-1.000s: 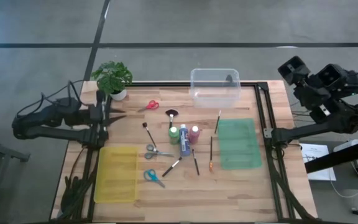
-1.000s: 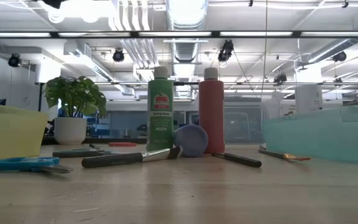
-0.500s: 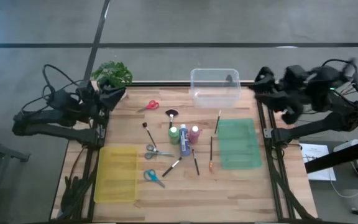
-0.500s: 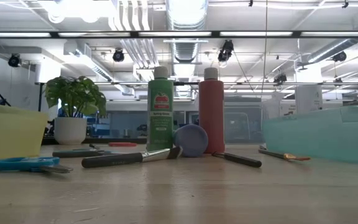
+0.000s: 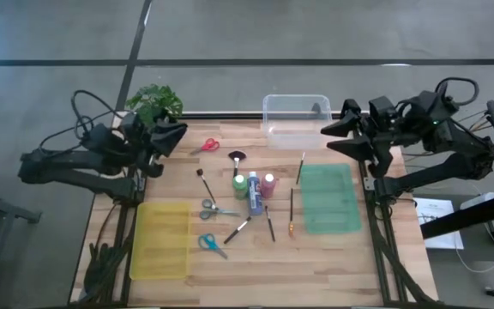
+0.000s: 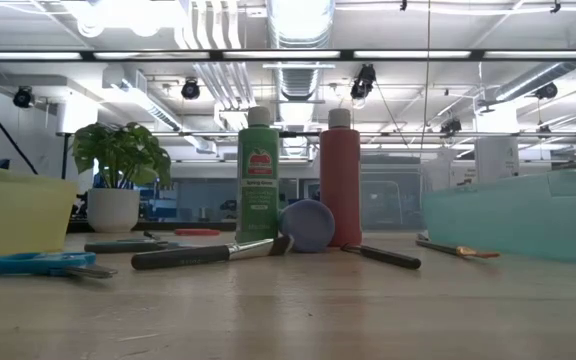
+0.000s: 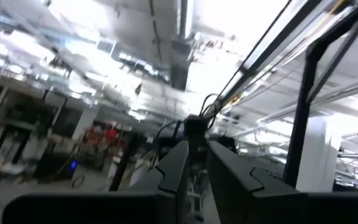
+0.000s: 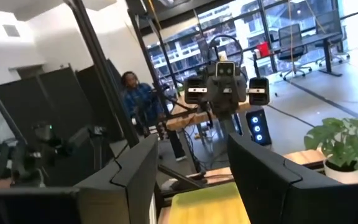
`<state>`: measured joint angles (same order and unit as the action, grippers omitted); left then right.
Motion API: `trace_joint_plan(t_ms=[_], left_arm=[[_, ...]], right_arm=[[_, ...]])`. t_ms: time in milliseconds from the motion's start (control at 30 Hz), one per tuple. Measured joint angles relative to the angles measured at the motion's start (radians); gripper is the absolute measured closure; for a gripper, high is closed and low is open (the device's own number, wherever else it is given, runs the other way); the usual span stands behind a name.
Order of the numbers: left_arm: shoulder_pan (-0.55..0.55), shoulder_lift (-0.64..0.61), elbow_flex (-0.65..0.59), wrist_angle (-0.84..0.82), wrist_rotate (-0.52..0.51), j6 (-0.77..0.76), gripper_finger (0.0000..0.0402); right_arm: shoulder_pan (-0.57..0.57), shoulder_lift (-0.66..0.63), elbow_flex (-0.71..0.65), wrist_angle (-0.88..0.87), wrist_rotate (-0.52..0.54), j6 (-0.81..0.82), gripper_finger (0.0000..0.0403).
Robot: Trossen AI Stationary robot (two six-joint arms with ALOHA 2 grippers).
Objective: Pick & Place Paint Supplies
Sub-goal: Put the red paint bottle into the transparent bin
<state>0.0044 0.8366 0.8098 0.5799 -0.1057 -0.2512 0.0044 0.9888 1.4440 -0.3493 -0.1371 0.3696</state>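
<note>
At the middle of the light wooden table [image 5: 333, 257] stand a green white-capped paint bottle [image 5: 240, 185] and a pink white-capped paint bottle [image 5: 268, 184], with a blue paint bottle [image 5: 254, 204] lying on its side between and just in front of them. Thin dark-handled brushes [image 5: 237, 230] lie scattered around the bottles. Red-handled scissors [image 5: 206, 146] lie toward the back, near a potted green plant [image 5: 154, 106]; grey-handled scissors [image 5: 216, 208] lie left of the bottles, and blue-handled scissors [image 5: 211, 245] lie just beside a flat yellow plastic tray [image 5: 159, 240]. A flat green plastic tray [image 5: 326, 198] sits to the right and a clear plastic box [image 5: 296, 120] at the back edge.

The left gripper [image 5: 171, 136] is raised over the table's back left corner beside the plant, holding nothing, its fingers [image 7: 178, 169] only a narrow gap apart. The right gripper [image 5: 337, 137] hangs over the right edge next to the clear box, its fingers [image 8: 135, 171] about half open and empty.
</note>
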Motion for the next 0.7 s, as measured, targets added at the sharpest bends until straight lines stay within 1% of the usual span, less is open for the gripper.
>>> trace_joint_plan(t_ms=[100,167,233,300,367,433,533,633,700], left_arm=[[0.000,0.018,0.055,-0.008,0.011,0.072,0.0317],[-0.002,0.023,0.101,-0.031,0.028,0.125,0.0297],[-0.003,0.023,0.163,-0.117,0.030,0.183,0.0270],[-0.003,0.022,0.246,-0.294,0.012,0.249,0.0239],[-0.003,0.024,0.333,-0.521,-0.055,0.298,0.0210],[-0.003,0.036,0.419,-0.741,-0.138,0.304,0.0189],[-0.003,0.049,0.505,-1.017,-0.196,0.299,0.0171],[-0.004,0.054,0.518,-1.144,-0.198,0.247,0.0168],[-0.006,0.055,0.503,-1.163,-0.198,0.220,0.0167]], right_arm=[[0.000,0.008,0.004,-0.006,-0.021,-0.020,0.0211],[0.000,0.021,0.004,-0.015,-0.037,-0.027,0.0211],[-0.001,0.040,0.004,-0.017,-0.046,-0.029,0.0211],[0.000,0.062,0.004,-0.022,-0.051,-0.034,0.0211],[-0.001,0.086,0.011,-0.024,-0.056,-0.048,0.0211],[-0.001,0.109,0.026,-0.050,-0.056,-0.067,0.0211],[-0.001,0.160,0.062,-0.141,-0.056,-0.089,0.0211],[0.000,0.224,0.120,-0.255,-0.056,-0.102,0.0211],[0.000,0.272,0.173,-0.342,-0.056,-0.121,0.0211]])
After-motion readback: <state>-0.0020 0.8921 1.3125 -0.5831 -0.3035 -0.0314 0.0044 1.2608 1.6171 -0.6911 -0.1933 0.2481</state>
